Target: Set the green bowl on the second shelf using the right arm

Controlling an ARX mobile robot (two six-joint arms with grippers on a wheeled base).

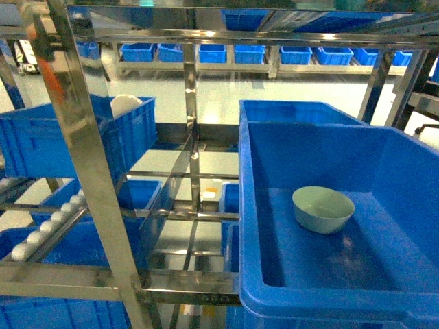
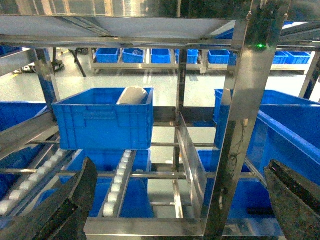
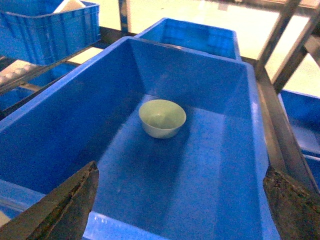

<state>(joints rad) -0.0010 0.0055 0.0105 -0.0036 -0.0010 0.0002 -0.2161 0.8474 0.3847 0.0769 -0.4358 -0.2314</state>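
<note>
I find the green bowl (image 3: 162, 118) sitting upright, mouth up, on the floor of a large blue crate (image 3: 210, 80) that rests on the stainless-steel rack (image 1: 89, 171). In the right wrist view the bowl lies straight ahead of and below the right tool (image 3: 180, 200), a little left of the midline between its two dark fingers (image 3: 67, 205), which stand wide apart at the lower corners of that view with nothing between them; I record this tool as released and empty. The bowl stands apart from every crate wall, nearer the far end than the near rim, so the approach I judge necessary is forward over the near rim and then down. Being round, the bowl offers no long axis to align with; what matters is the rim, and I judge a pinch across one wall more workable than spanning the whole mouth. In the head view the bowl (image 1: 322, 209) sits right of centre, so the right arm is clearly the nearer one. The left tool (image 2: 185, 200) faces another bay of the rack, its fingers likewise spread and empty, looking toward a second crate (image 2: 102, 120) that holds a white round object (image 2: 132, 95), which is not my target. Which tier counts as the second shelf I cannot settle with confidence from these views; roller rails (image 2: 117, 185) show on the lower levels.
</note>
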